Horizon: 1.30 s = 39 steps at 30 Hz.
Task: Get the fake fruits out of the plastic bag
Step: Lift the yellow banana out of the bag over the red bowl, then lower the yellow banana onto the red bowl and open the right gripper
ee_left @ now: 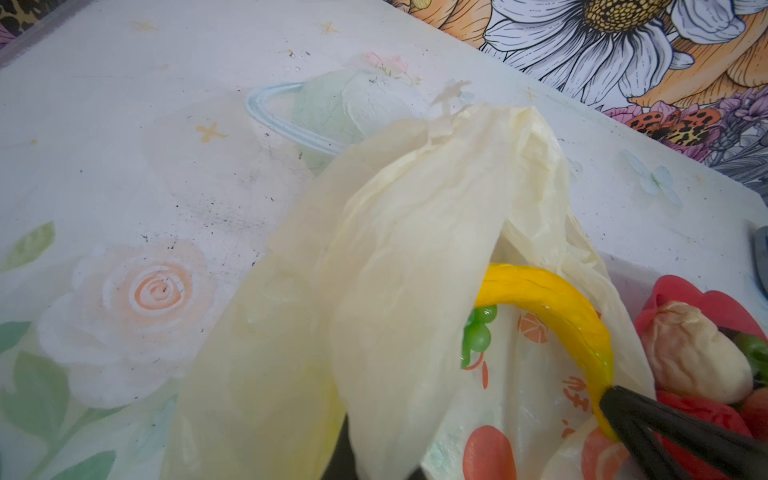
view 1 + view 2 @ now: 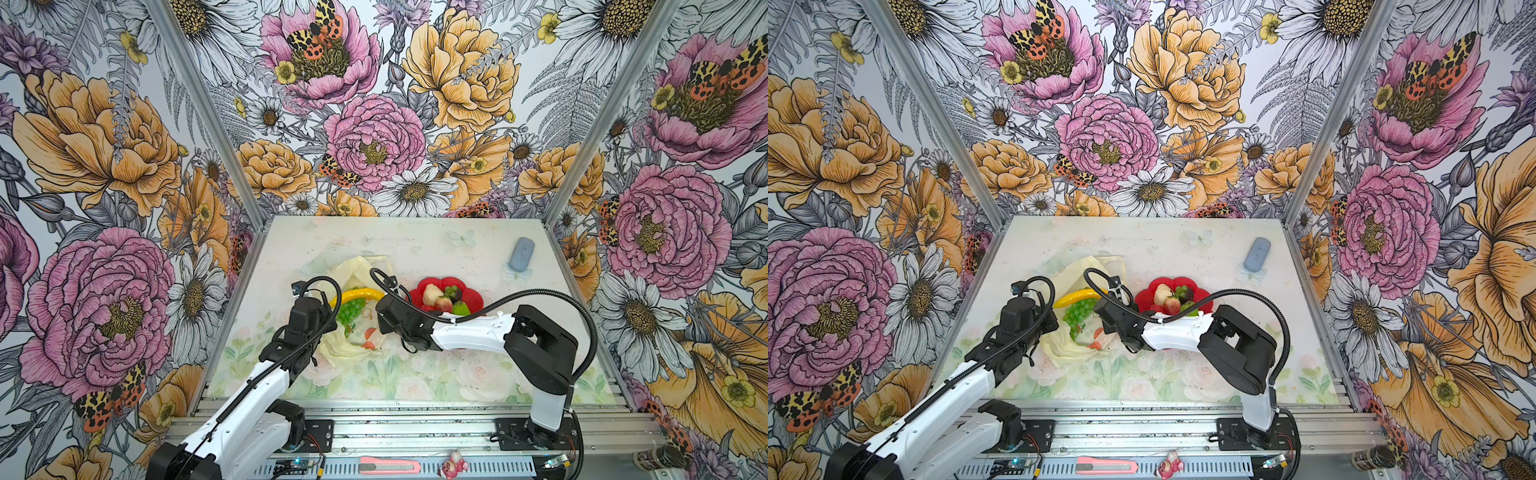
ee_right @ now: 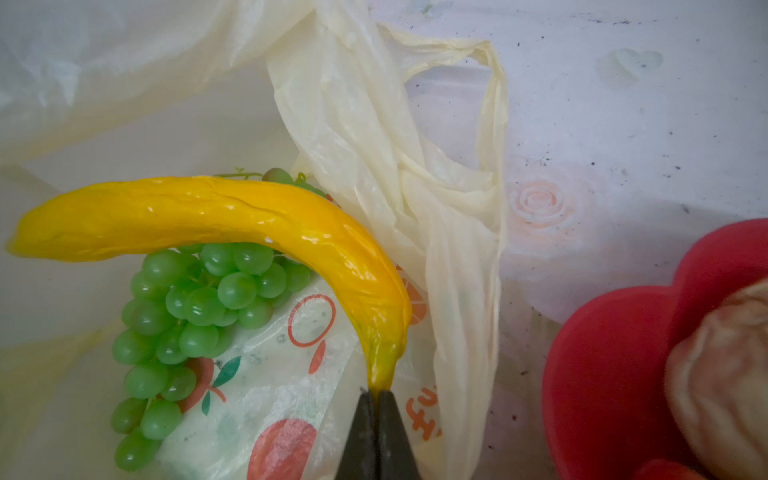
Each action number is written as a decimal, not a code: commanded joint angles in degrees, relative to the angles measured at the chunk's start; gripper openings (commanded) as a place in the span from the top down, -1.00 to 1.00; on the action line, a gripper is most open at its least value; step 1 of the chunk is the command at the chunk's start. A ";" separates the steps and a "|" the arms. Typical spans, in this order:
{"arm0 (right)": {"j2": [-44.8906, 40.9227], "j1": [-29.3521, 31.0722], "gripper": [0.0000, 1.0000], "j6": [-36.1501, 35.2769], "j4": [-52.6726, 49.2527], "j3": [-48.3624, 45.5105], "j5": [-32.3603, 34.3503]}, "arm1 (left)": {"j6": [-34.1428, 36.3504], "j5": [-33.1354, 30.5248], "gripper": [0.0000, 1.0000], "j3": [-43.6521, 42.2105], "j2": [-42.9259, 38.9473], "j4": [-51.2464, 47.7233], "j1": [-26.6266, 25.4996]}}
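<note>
"Right wrist view: what is your right gripper (image 3: pixel 377 395) holding?"

"Its jaws are clamped on the stem tip of the banana (image 3: pixel 232 216), which lies across the open mouth of the plastic bag (image 3: pixel 353 104), mid-desk, just beside the red plate (image 3: pixel 623 353)."

"Will that hold?"

"Probably loosely. The banana looks glossy, stiff and light, so from that thin slick tip you may find it swivels; lift slowly. Your left gripper (image 2: pixel 328 311) is closed, seemingly pinching the thin, crinkly bag film. The grapes (image 3: pixel 199 299) underneath look knobbly; take their bulk."
</note>
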 commanded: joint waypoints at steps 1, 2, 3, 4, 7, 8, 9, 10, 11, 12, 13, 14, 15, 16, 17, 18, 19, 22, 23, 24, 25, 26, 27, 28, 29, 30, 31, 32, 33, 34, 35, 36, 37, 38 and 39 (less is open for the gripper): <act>-5.09 0.43 0.99 0.41 0.74 -1.83 1.17 | 0.43 0.84 1.00 0.24 0.75 2.79 0.80; -5.93 0.38 0.99 0.32 0.72 -2.28 1.53 | 0.69 0.84 1.00 0.11 0.92 2.92 0.80; -6.91 0.30 0.99 0.32 0.72 -2.93 1.86 | 0.98 0.66 1.00 -0.08 1.13 3.01 0.80; -7.82 0.34 0.99 0.31 0.57 -3.46 2.16 | 1.39 0.39 1.00 -0.41 1.23 3.25 0.79; -10.23 -0.07 0.99 0.31 0.15 -4.99 3.25 | 1.45 0.47 1.00 -1.19 0.86 3.76 1.23; -10.98 -0.21 0.99 0.24 -0.05 -5.42 3.58 | 1.52 0.48 1.00 -1.29 0.68 3.89 1.29; -11.85 -0.36 0.99 0.20 -0.36 -6.04 4.04 | 1.58 0.24 1.00 -1.41 0.48 3.98 1.33; -12.84 -0.45 0.99 0.24 -0.72 -6.48 4.46 | 1.54 0.15 1.00 -1.55 0.29 3.98 1.45; -13.77 -0.59 0.99 0.18 -1.01 -7.08 4.79 | 1.54 0.23 1.00 -1.67 0.16 4.07 1.58; -14.88 -0.76 0.99 0.09 -1.40 -7.82 5.34 | 1.45 0.45 1.00 -1.81 0.10 4.16 1.88; -16.08 -0.85 0.99 -0.03 -1.92 -8.49 5.87 | 1.45 0.58 1.00 -2.08 0.01 4.40 2.01; -17.08 -0.95 0.99 -0.10 -2.38 -9.08 6.30 | 1.41 0.66 1.00 -2.17 0.01 4.49 2.09; -18.28 -1.11 0.99 -0.18 -3.03 -9.84 6.77 | 1.42 0.69 1.00 -2.18 0.01 4.55 2.20; -19.49 -1.21 0.99 -0.28 -3.74 -10.46 7.36 | 1.37 0.75 1.00 -2.27 0.05 4.74 2.24; -20.49 -1.36 0.99 -0.36 -4.29 -11.04 7.80 | 1.36 0.82 1.00 -2.36 0.09 4.81 2.35; -21.63 -1.61 0.99 -0.52 -5.03 -11.79 8.05 | 1.36 0.84 1.00 -2.45 0.10 4.90 2.29; -22.95 -2.03 0.99 -0.49 -5.86 -12.36 8.30 | 1.39 0.84 1.00 -2.43 0.18 5.03 2.38; -27.11 -3.50 1.00 -0.71 -7.86 -14.39 8.70 | 1.36 0.84 1.00 -2.45 0.45 5.17 2.46; -28.41 -4.07 1.00 -0.82 -8.36 -15.04 8.60 | 1.36 0.84 1.00 -2.40 0.61 5.29 2.47; -29.78 -4.79 1.00 -0.99 -9.08 -15.67 8.54 | 1.37 0.84 1.00 -2.49 0.71 5.42 2.54; -31.15 -5.58 1.00 -0.97 -9.86 -16.13 8.31 | 1.37 0.89 1.00 -2.46 0.80 5.44 2.54; -32.55 -6.44 1.00 -0.99 -10.34 -16.85 7.90 | 1.37 0.84 1.00 -2.49 0.89 5.48 2.56; -33.81 -7.48 1.00 -0.95 -11.07 -17.43 7.55 | 1.36 0.84 1.00 -2.52 1.02 5.60 2.60; -34.73 -8.28 1.00 -1.06 -11.67 -17.96 7.40 | 1.40 0.84 1.00 -2.53 1.13 5.58 2.60; -35.98 -9.17 1.00 -0.99 -12.36 -18.38 7.31 | 1.36 0.84 1.00 -2.51 1.20 5.59 2.56; -37.13 -10.15 1.00 -0.99 -13.16 -18.84 7.22 | 1.36 0.84 1.00 -2.52 1.24 5.69 2.58; -38.01 -11.23 1.00 -0.91 -13.72 -19.17 7.19 | 1.42 2.34 1.00 -2.54 1.24 5.73 2.57; -39.09 -11.76 1.00 -0.74 -14.28 -19.74 6.90 | 1.45 2.54 1.00 -2.52 1.33 5.81 2.56; -40.02 -14.33 1.00 -0.55 -14.75 -20.17 6.53 | 1.45 2.68 1.00 -2.54 1.33 5.80 2.55; -40.74 -15.48 1.00 -0.42 -15.04 -20.59 6.30 | 1.45 2.69 1.00 -2.49 1.42 5.89 2.57; -41.48 -16.84 1.00 -0.29 -15.24 -21.04 6.02 | 1.40 2.73 1.00 -2.54 1.45 5.90 2.58; -42.07 -18.18 1.00 -0.24 -15.49 -21.42 5.64 | 1.45 2.75 1.00 -2.51 1.51 5.92 2.56; -42.44 -19.15 1.00 -0.18 -15.54 -21.66 5.37 | 1.45 2.86 1.00 -2.54 1.59 5.92 2.57; -42.54 -20.41 1.00 -0.19 -15.71 -22.02 5.06 | 1.49 2.86 1.00 -2.53 1.60 5.96 2.60; -42.46 -21.53 1.00 -0.11 -15.82 -22.27 4.61 | 1.49 2.84 1.00 -2.56 1.60 5.96 2.53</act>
